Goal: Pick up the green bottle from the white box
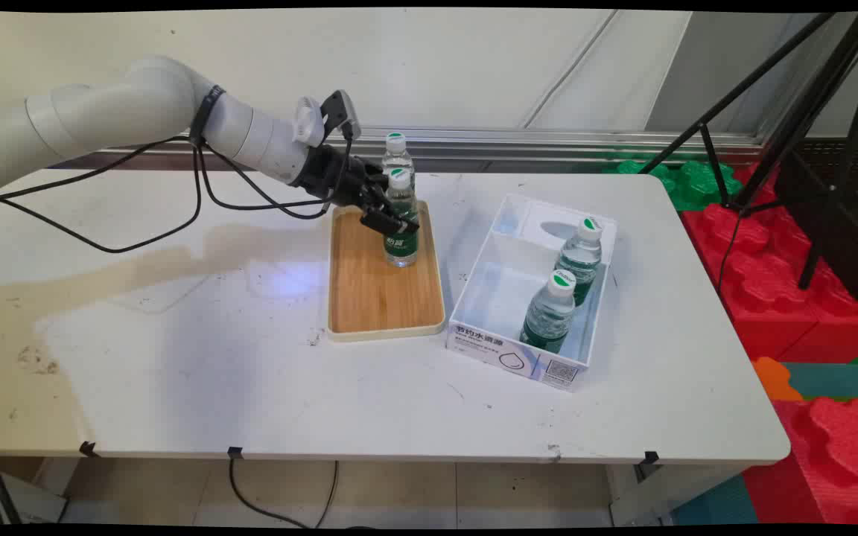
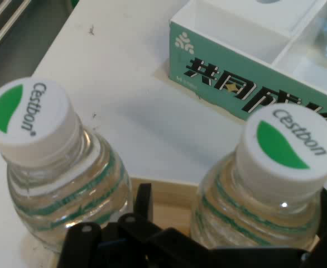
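The white box [image 1: 526, 350] sat nearest, two bottles inside, just right of the wooden tray [image 1: 384, 298]. On the tray's far end the gripper [image 1: 392, 216] came in sideways from the left — open around the upright front bottle [image 1: 402, 223], second bottle [image 1: 396, 152] right behind.

White table [image 1: 250, 372] fills most of frame, w/ brownish stain across its left part. Directly on it: wooden tray [image 1: 377, 298] at centre, cream rim, long side running toward top of frame; white cardboard box [image 1: 503, 350] just right of tray, angled, printed text on near wall. Tray & box sit close but apart. In hand view, box's green-printed wall [image 2: 253, 95] shows at upper right on the tabletop.
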Motion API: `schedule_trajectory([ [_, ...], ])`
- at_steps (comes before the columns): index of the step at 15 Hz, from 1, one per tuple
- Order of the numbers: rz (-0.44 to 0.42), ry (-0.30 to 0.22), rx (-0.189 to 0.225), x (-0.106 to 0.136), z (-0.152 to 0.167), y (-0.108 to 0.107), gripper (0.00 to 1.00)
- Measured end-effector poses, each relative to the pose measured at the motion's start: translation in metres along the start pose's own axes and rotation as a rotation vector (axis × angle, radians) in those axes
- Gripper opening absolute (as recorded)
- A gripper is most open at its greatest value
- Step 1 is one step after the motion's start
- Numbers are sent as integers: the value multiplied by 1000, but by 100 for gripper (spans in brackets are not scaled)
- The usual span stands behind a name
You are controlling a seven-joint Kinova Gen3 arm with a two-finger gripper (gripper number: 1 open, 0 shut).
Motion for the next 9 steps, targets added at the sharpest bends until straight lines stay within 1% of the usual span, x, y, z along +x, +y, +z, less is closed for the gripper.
schedule_trajectory([
  [3, 7, 7, 3, 2, -5, 0, 100],
  [9, 44, 13, 3, 10, -37, 0, 100],
])
